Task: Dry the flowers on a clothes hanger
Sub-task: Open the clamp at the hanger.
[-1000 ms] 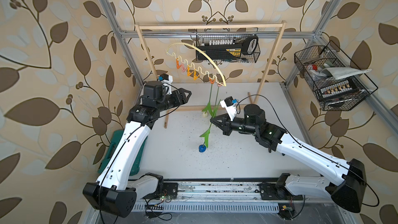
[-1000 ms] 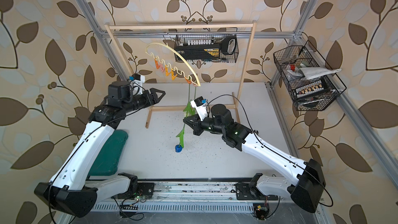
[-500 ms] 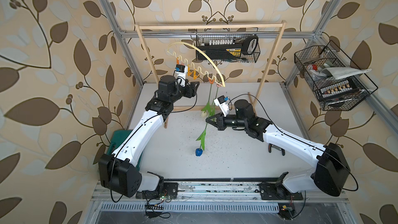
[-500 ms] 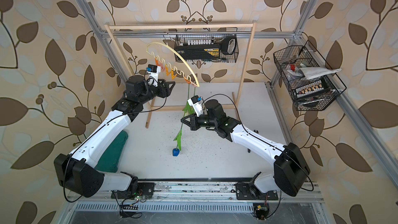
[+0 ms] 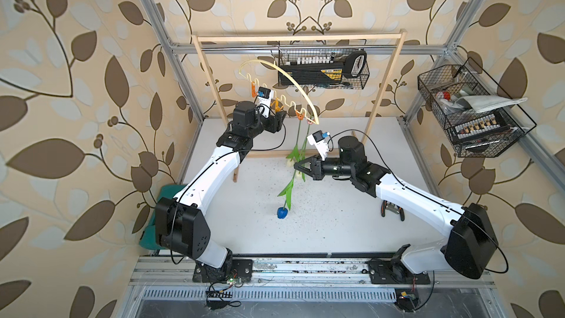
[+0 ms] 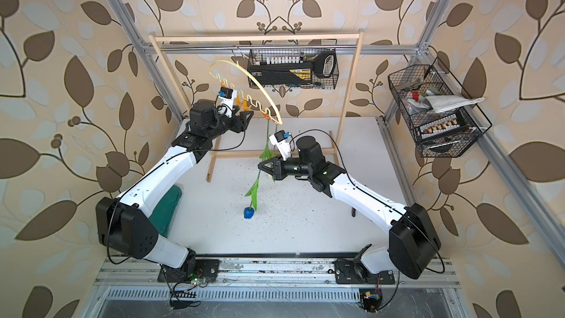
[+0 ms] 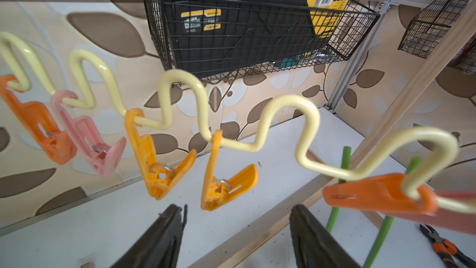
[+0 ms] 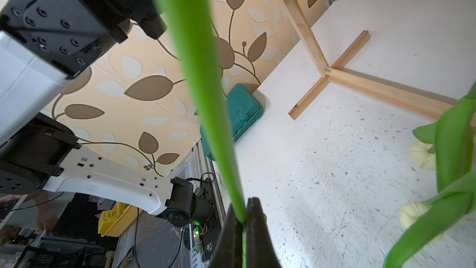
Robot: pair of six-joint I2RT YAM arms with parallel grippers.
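The right gripper (image 8: pixel 243 224) clenches the stem of the blue tulip (image 5: pixel 282 212), its head hanging over the white table (image 5: pixel 336 224). The left gripper (image 7: pixel 237 212) gapes just under an orange clip (image 7: pixel 242 178) on the clothes hanger (image 7: pixel 180 78), apart from it. The cream tulips (image 8: pixel 422 155) dangle nearby.

Clothes hanger (image 7: pixel 293 101) cropped both ends

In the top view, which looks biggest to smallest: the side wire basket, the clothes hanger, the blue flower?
Largest: side wire basket.
Next: clothes hanger; it hangs nearer the camera than the flower, so may look oversized.
Smallest: blue flower head.
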